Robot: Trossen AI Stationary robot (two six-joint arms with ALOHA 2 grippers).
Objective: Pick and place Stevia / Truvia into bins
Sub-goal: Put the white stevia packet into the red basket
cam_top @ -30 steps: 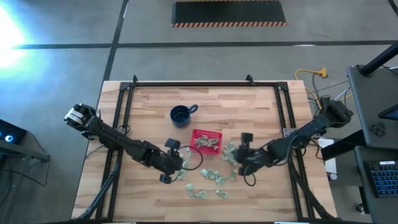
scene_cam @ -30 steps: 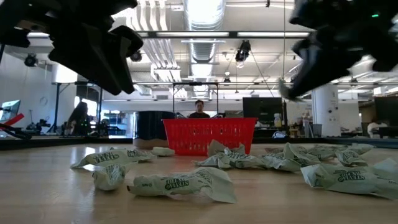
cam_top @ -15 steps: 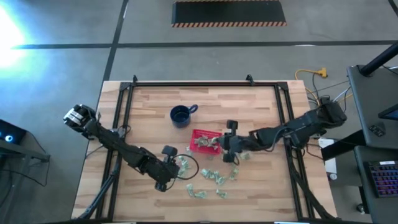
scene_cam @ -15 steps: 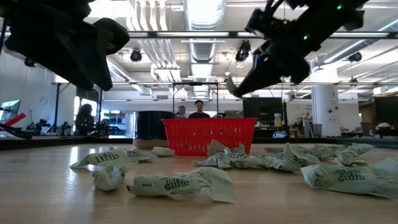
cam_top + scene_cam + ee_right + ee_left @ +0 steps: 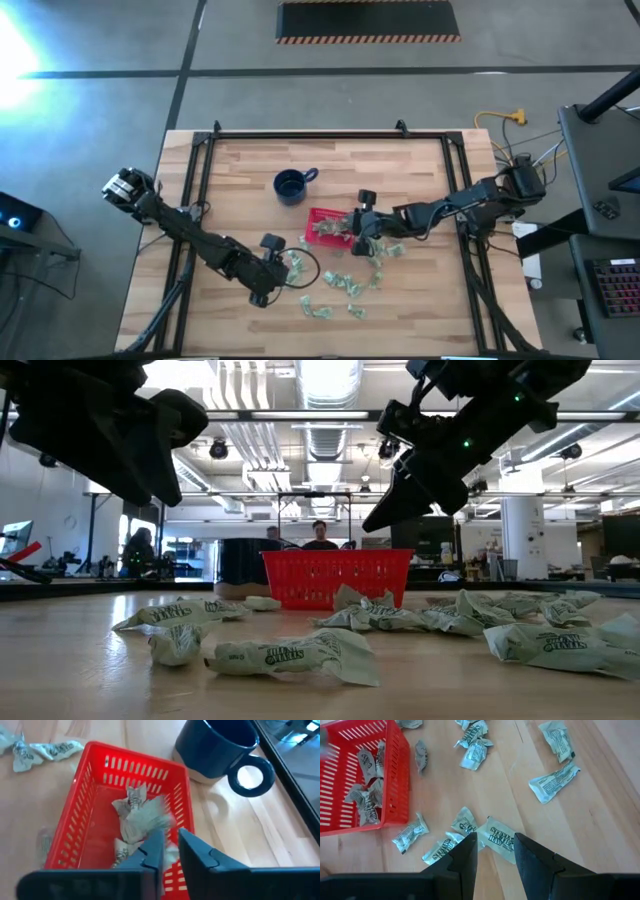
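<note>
The red basket (image 5: 322, 214) stands mid-table with several Stevia sachets (image 5: 131, 800) lying inside it. More sachets (image 5: 345, 285) are scattered flat on the wood near and to the right of it. My right gripper (image 5: 171, 847) hangs over the basket's right part, its fingers a little open. A blurred sachet (image 5: 150, 817) shows just beyond its fingertips, above the basket's inside. My left gripper (image 5: 492, 847) is open and hovers clear above a cluster of sachets (image 5: 500, 839) near the basket's near-left corner. My right gripper comes at the basket slanting down from the table's right. The blurred sachet (image 5: 159, 820) lies just ahead of its fingertips over the basket (image 5: 135, 762). I cannot tell whether the fingers touch it.
A dark blue mug (image 5: 291, 186) stands just beyond the basket, toward the far left. The table's black frame rails (image 5: 200, 180) run along the left, right and far sides. Bare wood lies along the near edge.
My right gripper has travelled from the sachets right of the basket toward the table's far left, ending over the basket; in the low view a pale sachet showed at its tips half a second ago. My left gripper has drifted slightly toward the near left.
</note>
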